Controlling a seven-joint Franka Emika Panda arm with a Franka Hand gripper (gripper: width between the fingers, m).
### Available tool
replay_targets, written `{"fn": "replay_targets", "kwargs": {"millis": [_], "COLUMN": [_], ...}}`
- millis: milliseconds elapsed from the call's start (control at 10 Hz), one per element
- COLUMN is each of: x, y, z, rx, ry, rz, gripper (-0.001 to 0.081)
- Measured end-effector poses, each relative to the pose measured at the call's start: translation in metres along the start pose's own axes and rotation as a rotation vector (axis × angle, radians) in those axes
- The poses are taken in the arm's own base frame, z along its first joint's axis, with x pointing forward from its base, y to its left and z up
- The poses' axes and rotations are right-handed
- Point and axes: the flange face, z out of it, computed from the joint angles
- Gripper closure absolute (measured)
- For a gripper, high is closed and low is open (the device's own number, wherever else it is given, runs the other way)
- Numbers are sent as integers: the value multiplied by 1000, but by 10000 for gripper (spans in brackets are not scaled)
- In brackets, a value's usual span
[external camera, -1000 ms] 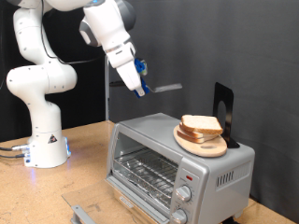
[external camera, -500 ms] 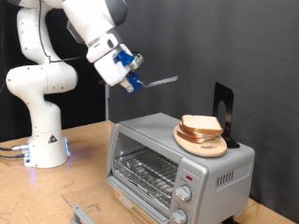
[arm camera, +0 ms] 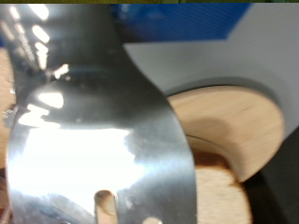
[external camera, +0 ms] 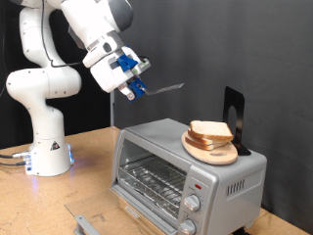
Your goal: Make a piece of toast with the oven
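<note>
A thin shiny metal spatula (external camera: 161, 88) is clamped in the blue-fingered gripper (external camera: 134, 80) at the frame's upper middle, and its blade should be kept level to be slid under the pale bread slices (external camera: 210, 130) stacked on the round wooden board (external camera: 211, 151) atop the boxy silver-grey toaster oven (external camera: 186, 168).

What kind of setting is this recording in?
Probably a lab bench staged as a kitchen corner: a toaster oven with bread slices on top sits on a wooden table against a black backdrop, the hand above.

Exterior view faces the oven (external camera: 189, 164) at an angle (from afar); wrist view looks close down.
</note>
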Motion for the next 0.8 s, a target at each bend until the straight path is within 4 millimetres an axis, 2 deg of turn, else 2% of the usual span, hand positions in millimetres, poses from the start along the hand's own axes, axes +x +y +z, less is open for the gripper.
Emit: {"fn": "replay_targets", "kwargs": {"millis": [400, 800], "x": [15, 17], "y": [22, 34], "z": [11, 22], "rx": [-106, -126], "ry": [-15, -47], "rz": [47, 38], "gripper": [447, 447]}}
